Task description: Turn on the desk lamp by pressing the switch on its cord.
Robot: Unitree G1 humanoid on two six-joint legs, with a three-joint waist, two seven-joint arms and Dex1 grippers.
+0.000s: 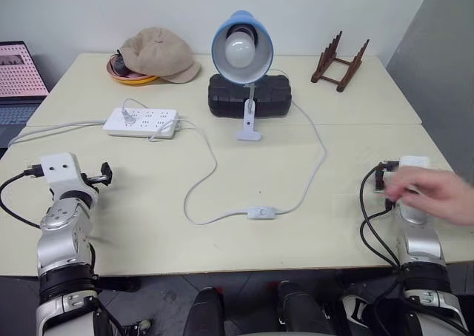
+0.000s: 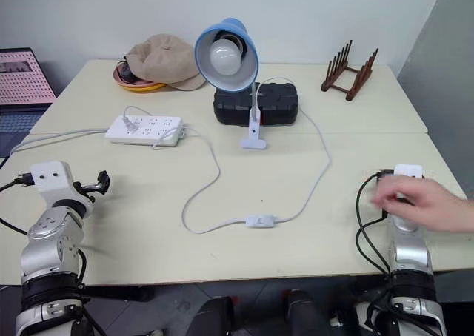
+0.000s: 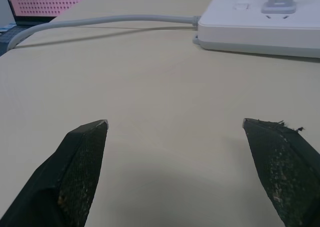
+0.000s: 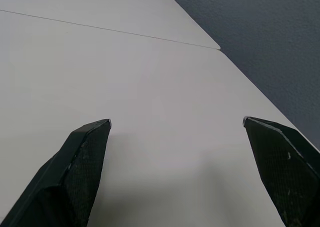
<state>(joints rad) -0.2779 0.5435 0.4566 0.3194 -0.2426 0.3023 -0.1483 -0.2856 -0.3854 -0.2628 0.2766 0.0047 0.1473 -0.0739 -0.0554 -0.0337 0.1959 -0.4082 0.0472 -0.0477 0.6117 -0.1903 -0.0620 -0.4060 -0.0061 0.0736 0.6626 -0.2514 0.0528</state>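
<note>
The desk lamp (image 1: 242,51) stands at the middle back of the table, its light-blue shade and white bulb facing me, its white clip base (image 1: 249,129) on the tabletop. Its thin white cord (image 1: 317,166) loops forward to the small white switch (image 1: 260,212) lying flat near the table's front middle. My left gripper (image 3: 174,122) hovers open over bare table at the front left, far from the switch. At the front right my right gripper (image 4: 176,120) is open too, with nothing between its fingers. A person's hand (image 1: 433,194) moves above my right wrist.
A white power strip (image 1: 142,121) with its thick cable lies left of the lamp. A black box (image 1: 249,95) sits behind the clip base. At the back are a beige cap (image 1: 159,53) on an orange plate, a wooden rack (image 1: 339,62) and a laptop (image 1: 18,73).
</note>
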